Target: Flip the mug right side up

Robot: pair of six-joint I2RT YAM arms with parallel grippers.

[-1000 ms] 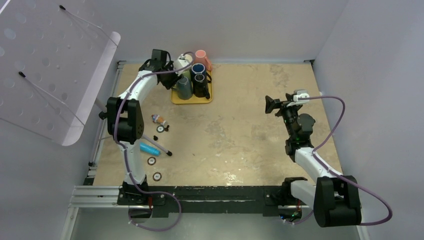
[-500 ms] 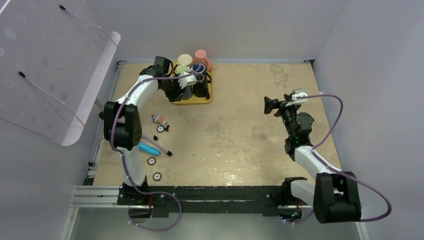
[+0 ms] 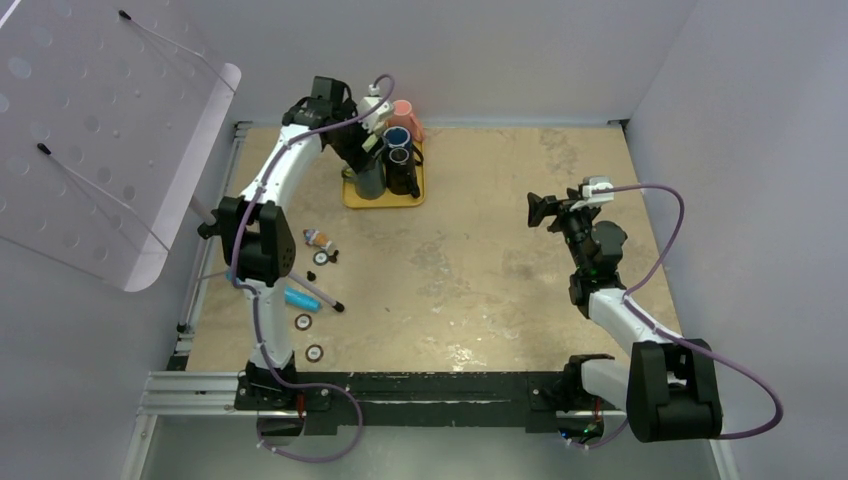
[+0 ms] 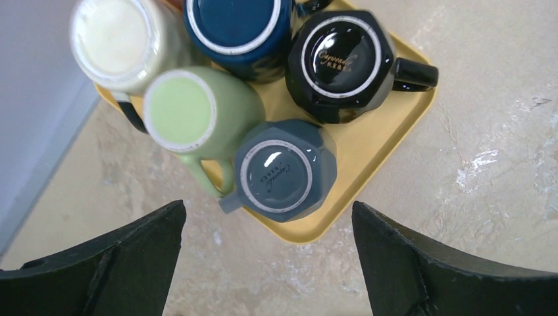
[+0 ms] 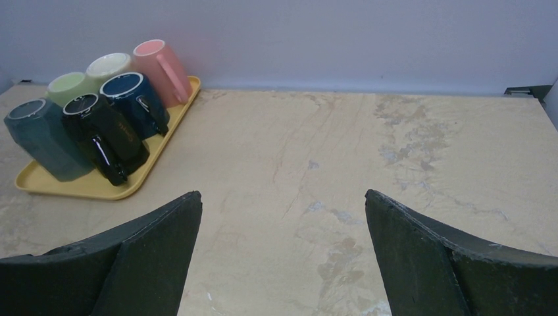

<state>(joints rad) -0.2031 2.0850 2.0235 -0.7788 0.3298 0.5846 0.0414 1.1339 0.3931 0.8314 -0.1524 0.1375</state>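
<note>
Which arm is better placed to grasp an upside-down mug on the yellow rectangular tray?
The left arm: its open jaws hang directly above the yellow rectangular tray, over the upside-down grey-blue faceted mug. The right arm, jaws also open, stands far across the table.

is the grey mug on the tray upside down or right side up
Upside down. The left wrist view shows the grey mug's closed base, maker's stamp on it, facing up, as it stands on the tray.

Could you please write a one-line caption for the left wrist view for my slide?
Open left gripper above five upside-down mugs crowded on a yellow tray.
</note>
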